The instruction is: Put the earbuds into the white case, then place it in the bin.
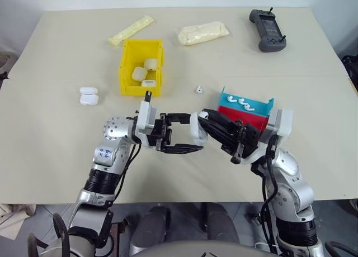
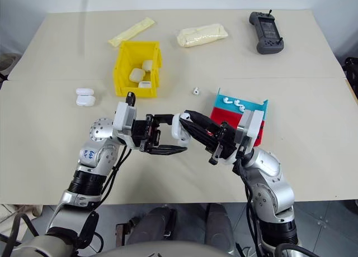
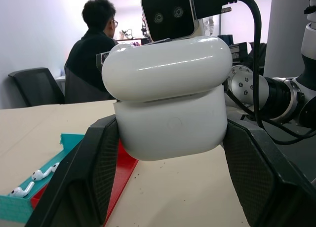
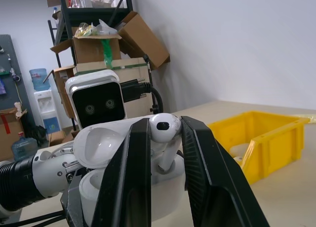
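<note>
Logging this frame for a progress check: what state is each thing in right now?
white case: lid open, held between the left gripper's fingers.
earbud: pinched in the right gripper, over the open case.
bin: open, holding three white cases.
tray: tilted, holding earbuds.
loose earbud: lying on the table.
one case: lid open, left of the bin.

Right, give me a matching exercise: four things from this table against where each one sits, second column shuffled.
Things:
1. white case
2. earbud
3. yellow bin
4. black handheld controller

Places:
A. far right of the table
B. pinched in the right gripper
C. between the left gripper's fingers
D. far side, holding other cases

Pairs: 1-C, 2-B, 3-D, 4-A
</note>
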Action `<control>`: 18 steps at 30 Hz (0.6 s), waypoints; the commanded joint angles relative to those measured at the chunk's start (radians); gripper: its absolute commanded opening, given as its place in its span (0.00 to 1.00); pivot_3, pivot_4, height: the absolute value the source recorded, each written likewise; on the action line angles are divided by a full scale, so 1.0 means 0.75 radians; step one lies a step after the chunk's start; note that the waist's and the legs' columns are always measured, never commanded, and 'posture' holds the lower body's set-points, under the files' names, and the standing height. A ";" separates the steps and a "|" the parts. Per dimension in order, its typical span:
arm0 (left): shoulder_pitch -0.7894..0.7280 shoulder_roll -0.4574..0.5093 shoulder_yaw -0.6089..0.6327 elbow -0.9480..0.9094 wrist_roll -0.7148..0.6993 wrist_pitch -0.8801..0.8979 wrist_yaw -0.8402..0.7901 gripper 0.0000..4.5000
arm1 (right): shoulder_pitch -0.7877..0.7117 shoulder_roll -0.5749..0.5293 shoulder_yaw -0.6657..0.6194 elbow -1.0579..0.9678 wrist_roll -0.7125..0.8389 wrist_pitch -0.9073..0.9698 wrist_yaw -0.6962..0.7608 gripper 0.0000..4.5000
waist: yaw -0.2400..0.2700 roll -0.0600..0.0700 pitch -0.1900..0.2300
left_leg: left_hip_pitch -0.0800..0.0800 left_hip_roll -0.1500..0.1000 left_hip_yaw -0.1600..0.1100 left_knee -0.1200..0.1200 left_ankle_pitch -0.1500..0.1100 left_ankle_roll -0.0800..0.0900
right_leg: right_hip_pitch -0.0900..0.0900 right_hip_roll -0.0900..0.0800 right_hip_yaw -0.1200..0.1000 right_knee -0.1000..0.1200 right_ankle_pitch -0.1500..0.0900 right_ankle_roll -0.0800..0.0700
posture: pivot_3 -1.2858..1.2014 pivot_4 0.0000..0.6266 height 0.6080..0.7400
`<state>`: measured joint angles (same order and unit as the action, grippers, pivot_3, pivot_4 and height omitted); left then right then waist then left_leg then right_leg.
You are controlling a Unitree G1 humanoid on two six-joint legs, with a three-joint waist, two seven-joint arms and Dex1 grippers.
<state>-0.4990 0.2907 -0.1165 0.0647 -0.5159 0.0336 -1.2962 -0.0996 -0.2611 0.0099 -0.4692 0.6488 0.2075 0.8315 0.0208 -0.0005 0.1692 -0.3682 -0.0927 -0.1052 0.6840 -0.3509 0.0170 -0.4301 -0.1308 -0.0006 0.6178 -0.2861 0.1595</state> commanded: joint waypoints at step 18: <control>-0.031 -0.071 0.012 0.001 0.001 -0.076 0.017 0.66 | -0.055 -0.212 -0.056 -0.052 0.190 0.155 0.044 0.84 | 0.004 0.000 0.000 | 0.000 0.000 0.000 0.000 0.000 0.000 | 0.000 0.000 0.000 -0.001 0.000 0.000 | 0.52 0.24 1.00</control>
<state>-0.4993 0.2502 -0.1166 0.0885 -0.5041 -0.0018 -1.2955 -0.1401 -0.4043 -0.0151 -0.4709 0.7789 0.3153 0.8573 0.0235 -0.0005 0.1692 -0.3685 -0.0928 -0.1053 0.6840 -0.3509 0.0171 -0.4297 -0.1310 -0.0007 0.6169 -0.2861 0.1595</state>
